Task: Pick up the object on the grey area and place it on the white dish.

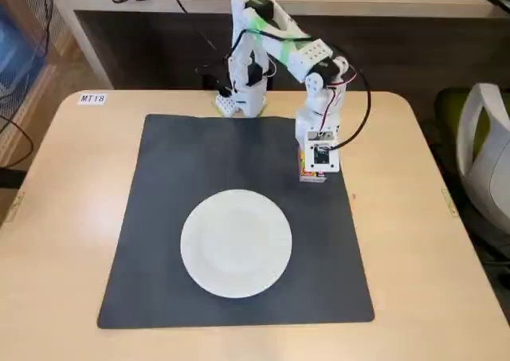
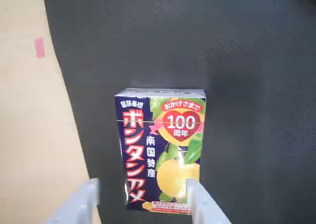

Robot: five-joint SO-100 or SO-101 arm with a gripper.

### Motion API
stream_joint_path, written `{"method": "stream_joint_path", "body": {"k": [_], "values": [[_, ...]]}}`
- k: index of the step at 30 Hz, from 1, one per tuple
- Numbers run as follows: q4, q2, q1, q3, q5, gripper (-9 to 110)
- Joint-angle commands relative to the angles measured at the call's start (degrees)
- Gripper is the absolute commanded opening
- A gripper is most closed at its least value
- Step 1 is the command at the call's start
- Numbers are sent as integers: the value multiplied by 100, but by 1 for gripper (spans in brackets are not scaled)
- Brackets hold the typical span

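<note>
The object is a small flat box, dark blue with red lettering and a yellow fruit picture. It lies on the dark grey mat near the mat's right edge in the fixed view. My gripper is lowered over it, with one finger on each side of the box's near end. The jaws are open, and a gap shows between the left finger and the box. In the fixed view my gripper hides most of the box. The white plate sits empty on the mat, to the front left of the gripper.
The beige tabletop surrounds the mat and shows at the left of the wrist view with a small pink mark. The arm's base stands at the mat's far edge. A chair is at the right.
</note>
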Motion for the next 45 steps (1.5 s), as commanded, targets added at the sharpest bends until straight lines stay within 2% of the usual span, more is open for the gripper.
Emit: {"method": "stream_joint_path", "body": {"k": [1, 5, 14, 25, 34, 40, 45], "values": [[149, 44, 0, -202, -70, 34], [255, 0, 62, -185, -97, 39], [237, -545, 264, -176, -308, 39], [79, -861, 378, -176, -475, 29], [-132, -1055, 422, -220, -316, 15], [-132, -554, 844, -264, -290, 17], [-158, 9, 1723, -334, -281, 18]]}}
